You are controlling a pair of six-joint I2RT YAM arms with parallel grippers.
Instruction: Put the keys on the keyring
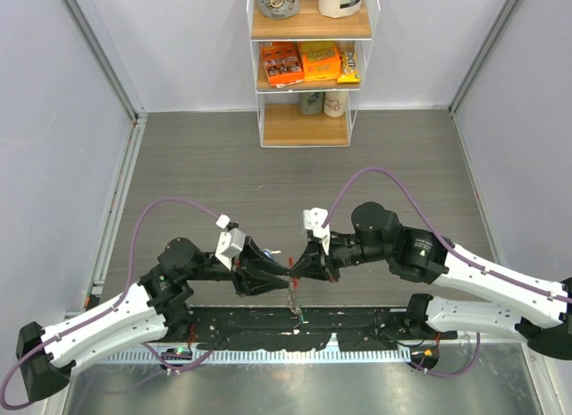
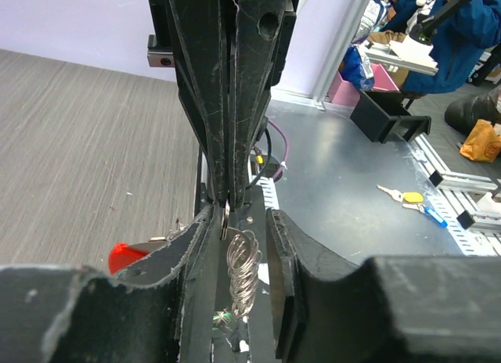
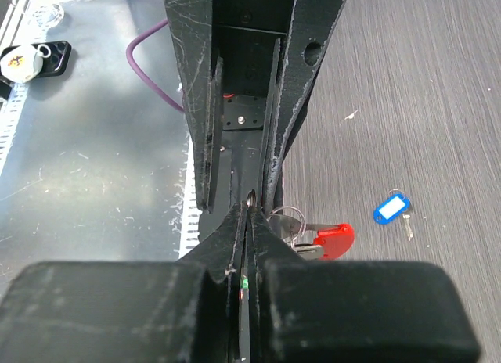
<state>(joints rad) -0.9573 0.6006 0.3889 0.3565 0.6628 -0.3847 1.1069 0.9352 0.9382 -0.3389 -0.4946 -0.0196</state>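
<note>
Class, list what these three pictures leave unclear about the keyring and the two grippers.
Top view: keyring too small for detail.
Left wrist view: red fob half hidden by a finger of the left gripper.
Right wrist view: which metal part the right gripper pinches; the gripper itself covers it.

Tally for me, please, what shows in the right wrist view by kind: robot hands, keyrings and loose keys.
Hands: 2, the left hand and the right hand.
Keyrings: 2, the red-fobbed keyring and the blue-tagged one lying apart on the wooden surface.
Loose keys: 0.
Total: 4.
</note>
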